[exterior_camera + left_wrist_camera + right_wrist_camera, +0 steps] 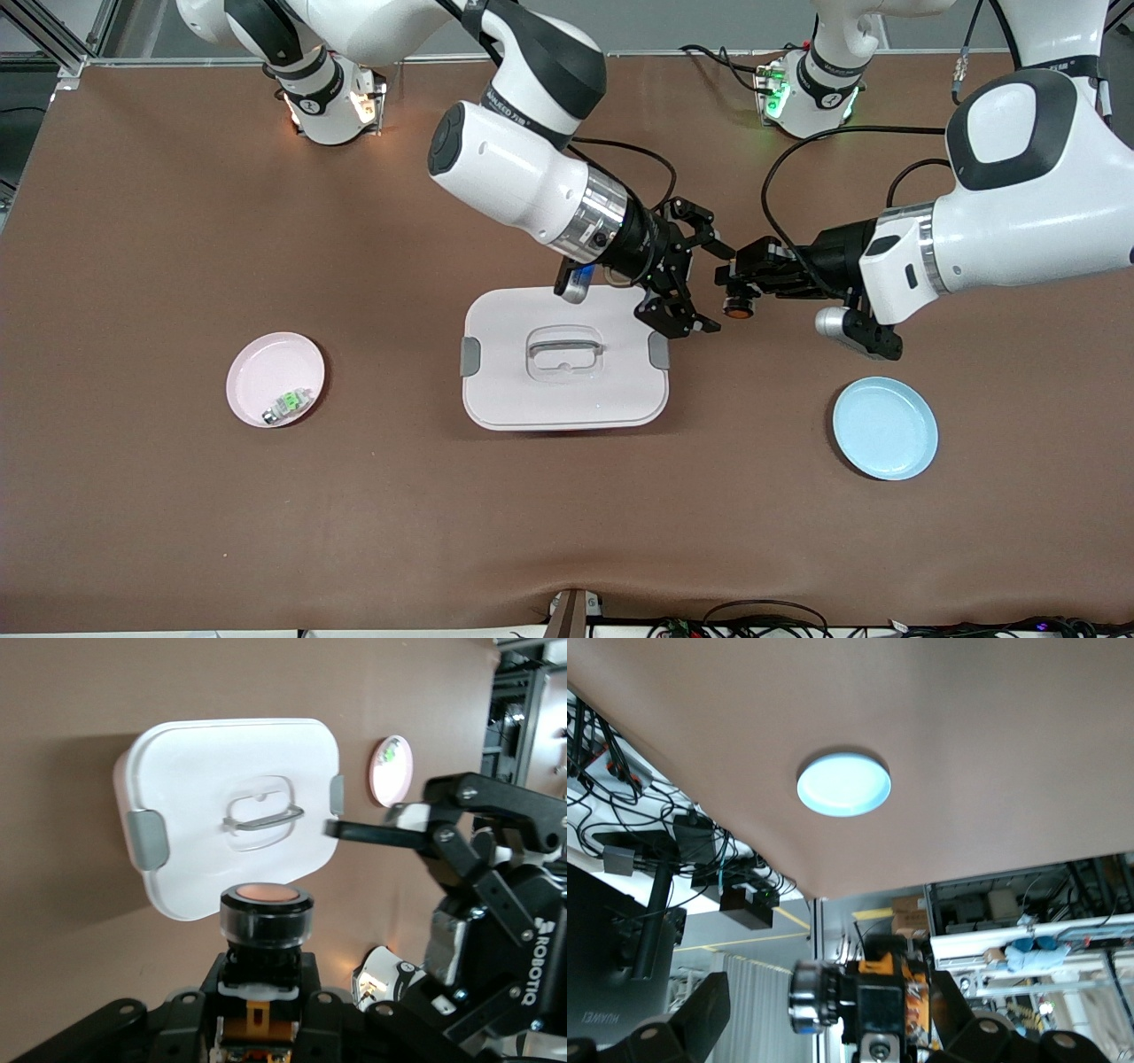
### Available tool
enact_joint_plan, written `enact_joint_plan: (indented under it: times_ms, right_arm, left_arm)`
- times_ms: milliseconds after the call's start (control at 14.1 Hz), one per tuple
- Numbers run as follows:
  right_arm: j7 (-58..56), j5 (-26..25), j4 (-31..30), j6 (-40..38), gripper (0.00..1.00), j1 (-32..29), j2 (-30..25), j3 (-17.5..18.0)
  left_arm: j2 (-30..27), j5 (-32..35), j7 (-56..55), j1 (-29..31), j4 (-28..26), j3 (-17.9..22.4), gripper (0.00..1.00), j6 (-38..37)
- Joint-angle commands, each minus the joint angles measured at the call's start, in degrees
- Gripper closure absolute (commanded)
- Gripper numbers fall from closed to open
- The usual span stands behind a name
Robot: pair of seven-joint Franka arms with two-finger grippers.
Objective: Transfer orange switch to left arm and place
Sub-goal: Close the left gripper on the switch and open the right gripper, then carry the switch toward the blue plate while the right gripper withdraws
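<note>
My left gripper (742, 282) is shut on the orange switch (737, 307), a black-bodied button with an orange cap (266, 893). It holds the switch in the air over the table, just off the corner of the white box (567, 390) toward the left arm's end. In the left wrist view the switch stands up from the left gripper (264, 992). My right gripper (722, 291) is open, its fingers (678, 319) spread on either side of the switch without touching it. In the right wrist view the switch (873, 992) sits between the right gripper's (833, 1014) wide-apart fingers (700, 1010).
The lidded box (221, 753) has grey side clips and a grey handle. A pink plate (257, 372) with a small green-and-clear component (288, 405) lies toward the right arm's end. A blue plate (886, 428) lies toward the left arm's end, nearer the front camera.
</note>
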Motion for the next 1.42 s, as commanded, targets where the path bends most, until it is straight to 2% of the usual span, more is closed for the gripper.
enact_joint_plan:
  times_ms: [0, 212, 425, 567, 708, 992, 1346]
  right_arm:
    - [-4.83, 0.74, 3.86, -8.82, 0.00, -3.35, 0.25, 0.48]
    - [-15.70, 0.74, 5.28, -19.02, 0.00, -5.20, -0.72, 0.48]
    - [-34.57, 0.30, 5.28, -28.51, 0.00, -6.96, -1.42, 0.21]
    - [-41.03, -0.92, 5.28, -32.40, 0.00, -7.92, -2.47, -0.31]
    - [-48.93, -7.59, 5.19, -36.43, 0.00, -7.93, -2.92, -0.14]
    - [-70.37, -11.82, 5.19, -43.82, 0.00, -10.38, -4.76, -1.11]
    - [-97.61, -22.27, 4.75, -51.30, 0.00, -14.25, -7.57, -1.11]
  left_arm:
    - [-2.05, 5.06, -7.86, 0.53, 0.12, 0.38, 1.00, -0.60]
    - [-2.94, 13.76, -14.11, 2.64, 0.12, 0.38, 1.00, -1.31]
    - [-2.59, 23.42, -25.08, 2.64, 0.12, 0.38, 1.00, -1.22]
    - [-2.15, 28.53, -33.95, 3.08, 0.12, 0.55, 1.00, -1.22]
    - [-1.28, 32.66, -39.86, 4.83, 0.04, 0.82, 1.00, -0.96]
    - [1.45, 37.85, -51.97, 7.21, 0.03, 1.08, 1.00, 1.41]
    - [4.70, 39.01, -63.68, 9.85, -0.14, 1.34, 1.00, 5.80]
